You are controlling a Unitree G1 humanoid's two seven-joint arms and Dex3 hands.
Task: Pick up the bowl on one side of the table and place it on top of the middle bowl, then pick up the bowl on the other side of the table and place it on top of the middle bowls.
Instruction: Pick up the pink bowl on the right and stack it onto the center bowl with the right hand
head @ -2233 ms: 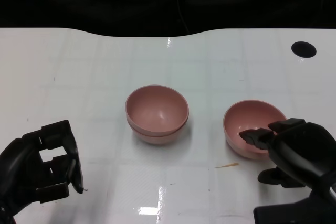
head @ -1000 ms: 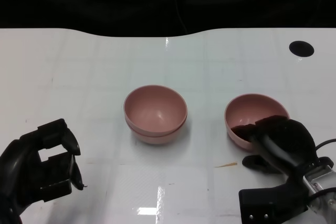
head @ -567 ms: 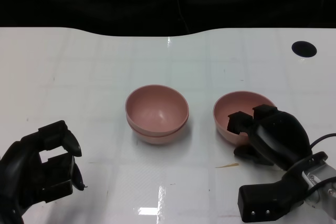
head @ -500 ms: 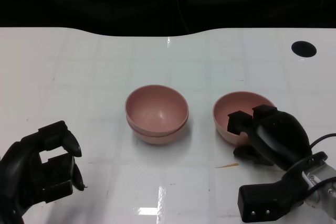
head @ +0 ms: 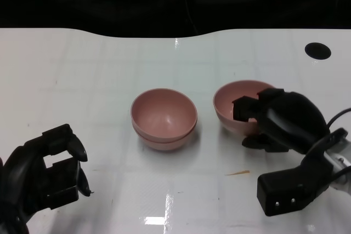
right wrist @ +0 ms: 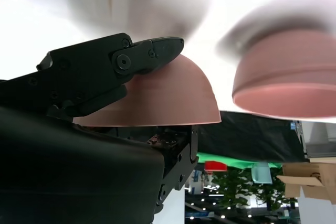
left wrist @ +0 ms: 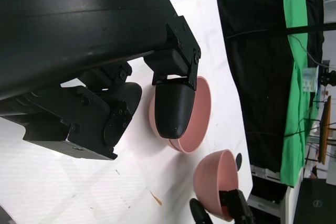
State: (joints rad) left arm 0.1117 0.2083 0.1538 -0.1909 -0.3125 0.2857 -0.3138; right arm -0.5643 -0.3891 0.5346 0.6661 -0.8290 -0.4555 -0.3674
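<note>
Gripping side bowl point(head: 236, 105), right robot hand point(head: 279, 119), tilted

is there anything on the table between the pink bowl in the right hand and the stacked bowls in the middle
Nothing visible. The right hand holds the pink plastic bowl tilted, and only bare white table lies between it and the two nested pink bowls in the middle. A small orange sliver lies nearer the robot, off that path.

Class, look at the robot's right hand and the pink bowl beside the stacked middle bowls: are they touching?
Touching. In the right wrist view the right hand has a finger on the pink bowl; the head view shows fingers hooked over its rim.
</note>
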